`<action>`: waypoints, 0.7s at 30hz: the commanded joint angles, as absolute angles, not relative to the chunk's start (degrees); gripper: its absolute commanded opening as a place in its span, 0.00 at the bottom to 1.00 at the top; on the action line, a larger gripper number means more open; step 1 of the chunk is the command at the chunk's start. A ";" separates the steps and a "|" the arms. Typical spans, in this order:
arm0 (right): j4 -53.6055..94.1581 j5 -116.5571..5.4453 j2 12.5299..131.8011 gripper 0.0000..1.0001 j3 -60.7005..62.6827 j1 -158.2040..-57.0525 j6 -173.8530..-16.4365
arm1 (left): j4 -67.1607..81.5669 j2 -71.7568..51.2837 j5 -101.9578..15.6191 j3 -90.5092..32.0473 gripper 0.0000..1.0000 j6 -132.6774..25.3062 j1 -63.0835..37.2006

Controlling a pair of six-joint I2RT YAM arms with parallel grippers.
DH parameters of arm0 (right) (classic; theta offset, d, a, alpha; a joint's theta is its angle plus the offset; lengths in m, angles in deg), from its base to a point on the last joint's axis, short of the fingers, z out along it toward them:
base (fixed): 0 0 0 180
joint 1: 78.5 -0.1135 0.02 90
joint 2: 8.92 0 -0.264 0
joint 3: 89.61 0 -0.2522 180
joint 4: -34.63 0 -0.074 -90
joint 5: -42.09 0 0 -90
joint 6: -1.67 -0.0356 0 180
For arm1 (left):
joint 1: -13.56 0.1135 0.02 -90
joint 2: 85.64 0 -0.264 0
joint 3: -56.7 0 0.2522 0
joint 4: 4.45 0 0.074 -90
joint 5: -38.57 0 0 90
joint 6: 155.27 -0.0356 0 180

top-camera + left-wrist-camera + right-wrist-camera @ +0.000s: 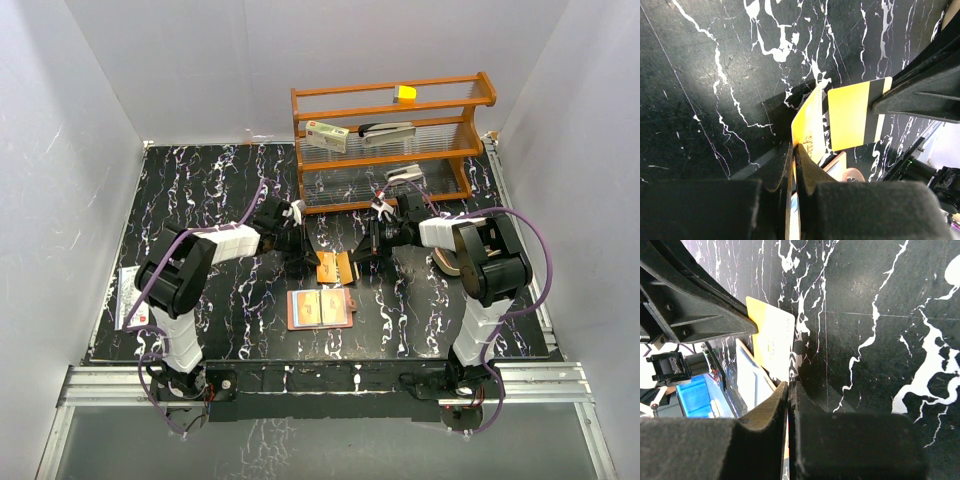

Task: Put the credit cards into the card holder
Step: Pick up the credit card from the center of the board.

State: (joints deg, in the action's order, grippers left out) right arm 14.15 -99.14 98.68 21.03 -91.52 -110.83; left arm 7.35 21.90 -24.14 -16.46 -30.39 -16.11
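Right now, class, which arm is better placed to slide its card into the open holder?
Left, narrowly. Both hands are shut on orange cards, but the left hand sits straight behind the card holder; the right hand is off its right edge.

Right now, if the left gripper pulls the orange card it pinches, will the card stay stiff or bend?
The orange card looks very thin and slightly bowed above the left gripper, so it probably flexes a little and springs back. Its glossy face, pinched only near one edge, may slip or swivel.
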 commanded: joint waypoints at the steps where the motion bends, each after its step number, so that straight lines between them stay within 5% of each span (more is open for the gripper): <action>1: 14.84 -98.47 96.12 0.00 20.97 -91.60 -110.09 | 6.01 18.60 -22.38 -15.38 0.00 -28.93 -15.71; 21: 5.16 -91.43 79.98 0.00 19.68 -90.02 -109.44 | 6.61 9.24 -21.09 -13.29 0.00 -25.92 -14.86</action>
State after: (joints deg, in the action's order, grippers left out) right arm 7.77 -93.37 84.53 21.03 -90.34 -110.70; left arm 5.25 13.21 -23.25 -13.73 -26.66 -15.41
